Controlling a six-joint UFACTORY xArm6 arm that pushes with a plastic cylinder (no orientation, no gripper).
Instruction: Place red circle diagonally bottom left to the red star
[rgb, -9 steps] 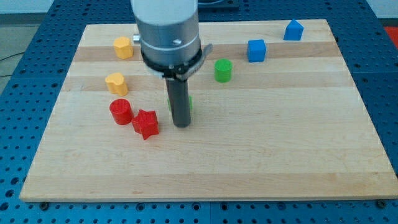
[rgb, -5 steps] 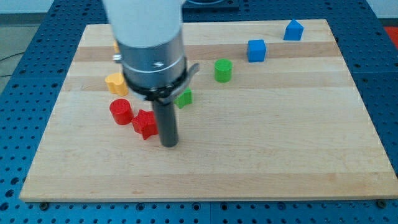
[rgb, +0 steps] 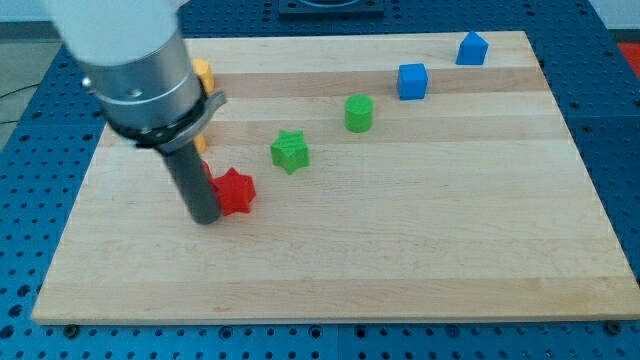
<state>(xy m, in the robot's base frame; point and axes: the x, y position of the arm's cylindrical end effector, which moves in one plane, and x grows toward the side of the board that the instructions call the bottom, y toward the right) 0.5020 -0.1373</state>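
The red star (rgb: 236, 191) lies left of the board's middle. My tip (rgb: 208, 219) rests on the board just to the star's lower left, close against it. The red circle is hidden behind the dark rod, so I cannot tell its exact place. The arm's grey body covers the board's upper left.
A green star (rgb: 290, 151) lies up and right of the red star, and a green cylinder (rgb: 358, 113) lies further up right. A blue cube (rgb: 412, 81) and another blue block (rgb: 472, 48) sit at the top right. A yellow block (rgb: 204, 72) peeks out beside the arm on the wooden board (rgb: 400, 250).
The arm has swept left and my tip has gone from the red star's right side to its lower left. The green star is uncovered and the red circle is now hidden.
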